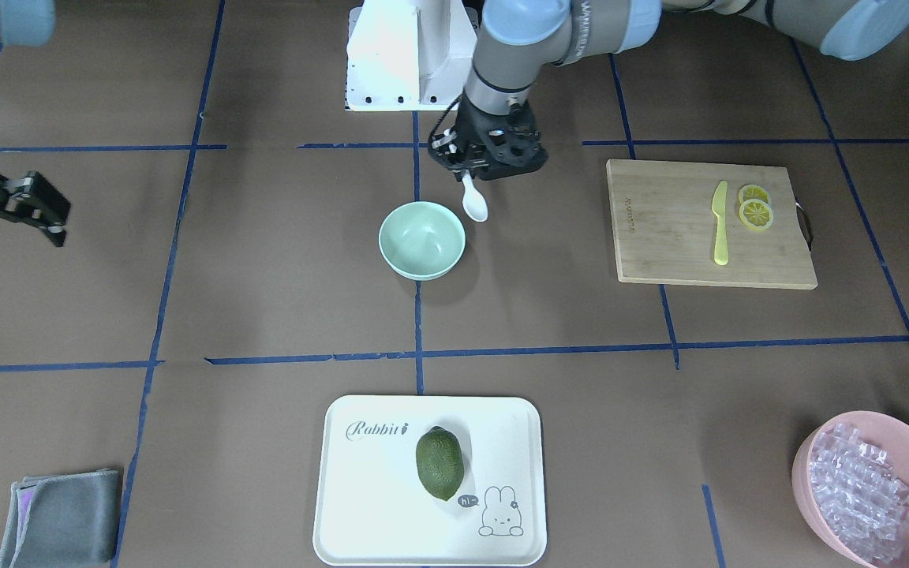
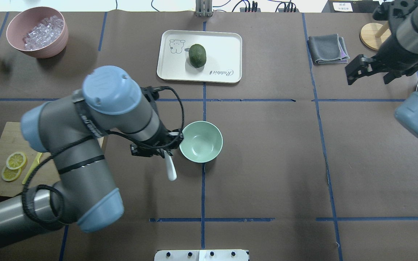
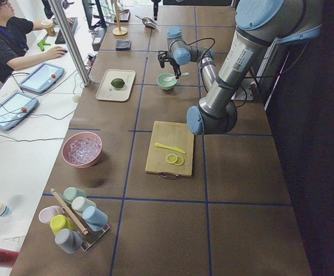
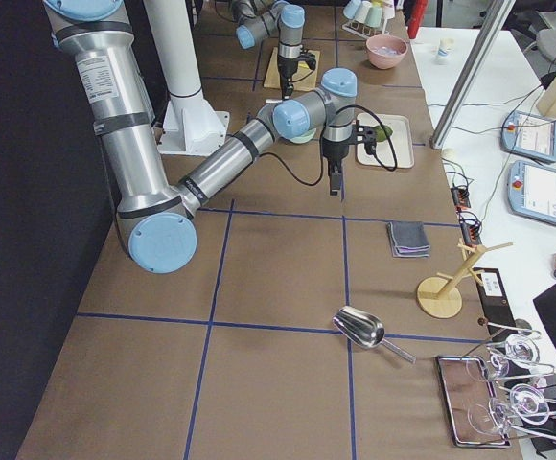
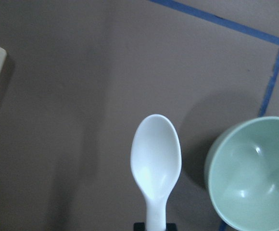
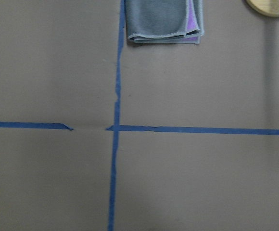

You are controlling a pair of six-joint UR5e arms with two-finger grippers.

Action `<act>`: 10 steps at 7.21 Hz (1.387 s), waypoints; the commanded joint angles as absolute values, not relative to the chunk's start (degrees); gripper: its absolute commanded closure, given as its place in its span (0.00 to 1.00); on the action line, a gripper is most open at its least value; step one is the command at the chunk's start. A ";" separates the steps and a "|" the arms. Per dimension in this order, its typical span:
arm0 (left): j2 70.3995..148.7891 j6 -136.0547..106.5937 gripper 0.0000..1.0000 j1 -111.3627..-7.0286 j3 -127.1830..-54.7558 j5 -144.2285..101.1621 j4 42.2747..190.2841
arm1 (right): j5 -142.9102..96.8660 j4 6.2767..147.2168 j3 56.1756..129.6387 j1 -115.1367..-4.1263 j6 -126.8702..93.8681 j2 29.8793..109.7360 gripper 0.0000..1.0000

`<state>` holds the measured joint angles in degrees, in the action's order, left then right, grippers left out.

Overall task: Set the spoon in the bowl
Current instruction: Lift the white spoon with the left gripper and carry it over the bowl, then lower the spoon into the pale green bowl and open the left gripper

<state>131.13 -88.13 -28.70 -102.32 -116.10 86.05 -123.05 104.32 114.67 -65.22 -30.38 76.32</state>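
Observation:
My left gripper (image 1: pixel 472 167) is shut on the handle of the white spoon (image 1: pixel 474 203), whose oval scoop hangs below the fingers. The spoon is held just beside the rim of the mint-green bowl (image 1: pixel 421 239), on the robot's left of it, not over it. The overhead view shows the spoon (image 2: pixel 171 169) next to the empty bowl (image 2: pixel 201 141). The left wrist view shows the scoop (image 5: pixel 156 158) with the bowl (image 5: pixel 255 174) to its right. My right gripper (image 2: pixel 369 74) hangs open and empty far off near the grey cloth; it also shows in the front view (image 1: pixel 58 222).
A cutting board (image 1: pixel 660 237) holds a yellow knife (image 1: pixel 720 222) and lemon slices (image 1: pixel 756 210). A white tray (image 1: pixel 375 521) carries a green fruit (image 1: pixel 439 463). A pink bowl of ice cubes (image 1: pixel 806 465), a folded grey cloth (image 2: pixel 327 48) and a wooden stand (image 2: pixel 371 36) sit at the table's edges.

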 commanded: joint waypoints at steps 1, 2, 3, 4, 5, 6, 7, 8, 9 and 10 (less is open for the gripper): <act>134.46 -88.33 1.00 -28.21 -96.01 -116.10 90.57 | -124.53 103.80 114.26 -70.12 -21.48 80.84 0.00; 134.82 -88.24 1.00 -28.21 -92.58 -116.10 94.44 | -128.02 103.80 112.87 -73.18 -16.83 81.99 0.00; 135.61 -88.24 1.00 -28.21 -90.55 -116.02 95.79 | -129.19 103.80 111.81 -75.56 -13.39 82.52 0.00; 135.70 -88.24 1.00 -28.21 -90.44 -116.02 95.80 | -129.20 103.80 111.80 -76.19 -12.84 82.79 0.00; 135.70 -88.24 1.00 -28.21 -90.44 -116.02 95.89 | -129.29 103.80 111.71 -76.20 -12.83 82.79 0.00; 135.70 -88.16 1.00 -28.21 -90.44 -116.02 95.89 | -129.29 103.80 111.80 -76.20 -12.92 82.79 0.00; 135.62 -88.15 0.90 -28.21 -90.27 -116.02 95.89 | -129.29 103.80 111.80 -76.20 -12.92 82.79 0.00; 135.62 -87.89 0.31 -28.30 -90.18 -116.02 95.89 | -129.29 103.80 111.80 -76.20 -12.92 82.79 0.00; 135.79 -87.89 0.00 -28.21 -90.52 -113.32 95.89 | -129.29 103.80 111.80 -76.20 -12.92 82.71 0.00; 135.70 -87.89 0.00 -28.30 -90.79 -113.12 95.80 | -129.29 103.80 111.80 -76.20 -12.92 82.71 0.00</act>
